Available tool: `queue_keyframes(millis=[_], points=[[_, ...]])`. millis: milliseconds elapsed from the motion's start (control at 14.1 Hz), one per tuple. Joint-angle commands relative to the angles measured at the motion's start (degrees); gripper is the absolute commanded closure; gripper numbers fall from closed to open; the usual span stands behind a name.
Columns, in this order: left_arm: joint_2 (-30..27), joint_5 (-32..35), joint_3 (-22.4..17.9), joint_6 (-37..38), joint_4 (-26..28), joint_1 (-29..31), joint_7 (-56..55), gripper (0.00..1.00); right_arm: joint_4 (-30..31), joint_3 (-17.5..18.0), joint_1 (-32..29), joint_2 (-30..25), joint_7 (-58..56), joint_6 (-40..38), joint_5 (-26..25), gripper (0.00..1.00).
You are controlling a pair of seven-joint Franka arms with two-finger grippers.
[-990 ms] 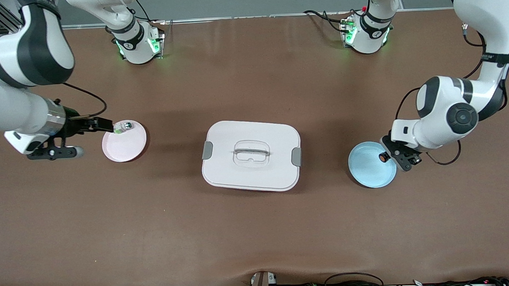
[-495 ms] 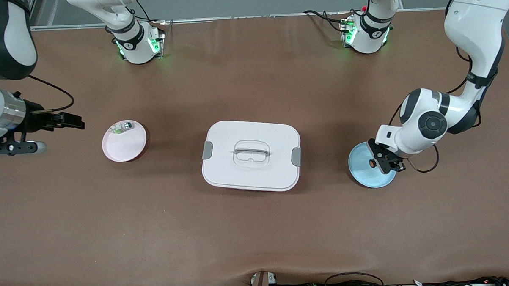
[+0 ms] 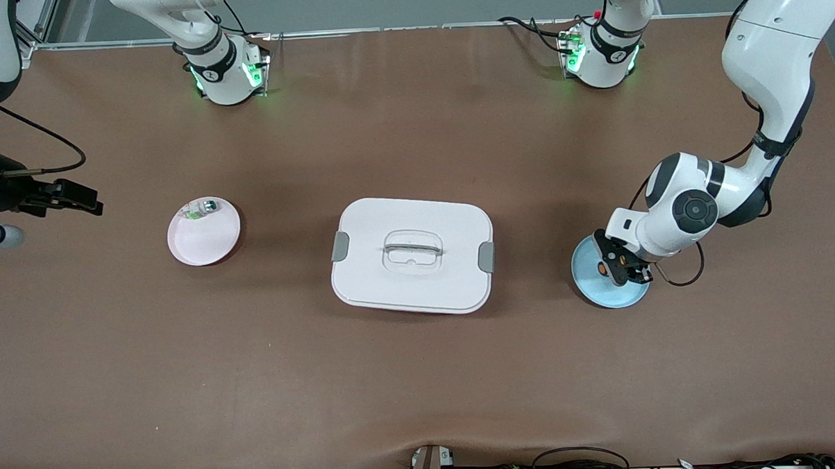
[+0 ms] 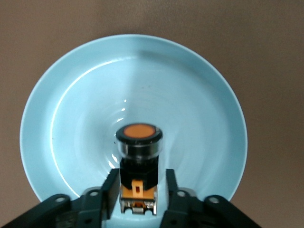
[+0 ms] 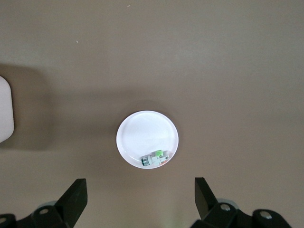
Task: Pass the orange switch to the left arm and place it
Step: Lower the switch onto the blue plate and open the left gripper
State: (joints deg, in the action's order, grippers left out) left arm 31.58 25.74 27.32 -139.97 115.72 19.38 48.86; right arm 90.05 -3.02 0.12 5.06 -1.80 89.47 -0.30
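Note:
The orange switch (image 3: 603, 269) is a small black cylinder with a round orange cap. My left gripper (image 3: 617, 265) is opening and releasing it onto the blue plate (image 3: 593, 287). In the left wrist view the switch (image 4: 139, 142) sits between both fingers (image 4: 110, 192), cap outward, on the plate (image 4: 85, 109). My right gripper (image 3: 76, 198) is open and empty over the bare table at the right arm's end, apart from the pink plate (image 3: 206, 242). The white box (image 3: 412, 254) stands mid-table between the two plates.
A small clear-silver part with a green cap (image 3: 201, 209) lies on the pink plate; it also shows in the right wrist view (image 5: 155, 159) on the plate (image 5: 142, 133), ahead of the open right gripper (image 5: 141, 204). The box's edge (image 5: 4, 110) shows there too.
My left gripper has lowered the switch onto the blue plate. My right gripper has drawn back from the pink plate toward the table's end.

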Motion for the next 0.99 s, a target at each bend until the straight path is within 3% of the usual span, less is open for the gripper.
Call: queue_keyframes(millis=[0,283,495,919], points=[[-0.5,0.7,0.5,0.1,-1.5,-0.2,-1.4,0.00,4.6,0.7,-0.8,-6.0,-0.7,0.3,-1.4,0.00],[-5.5,-3.1,3.8,7.1,-3.7,0.6,-7.9,0.00,15.0,0.7,-1.3,-14.6,-0.6,7.4,-0.8,0.00],[-6.6,-11.2,5.4,17.8,-11.8,0.5,-11.8,0.00,14.5,0.6,-3.4,-14.9,-0.5,7.2,1.4,0.00],[-9.2,-12.2,8.0,32.3,-24.5,0.1,-30.4,0.00,11.7,1.0,-3.2,-14.6,-0.6,5.5,1.6,0.00]])
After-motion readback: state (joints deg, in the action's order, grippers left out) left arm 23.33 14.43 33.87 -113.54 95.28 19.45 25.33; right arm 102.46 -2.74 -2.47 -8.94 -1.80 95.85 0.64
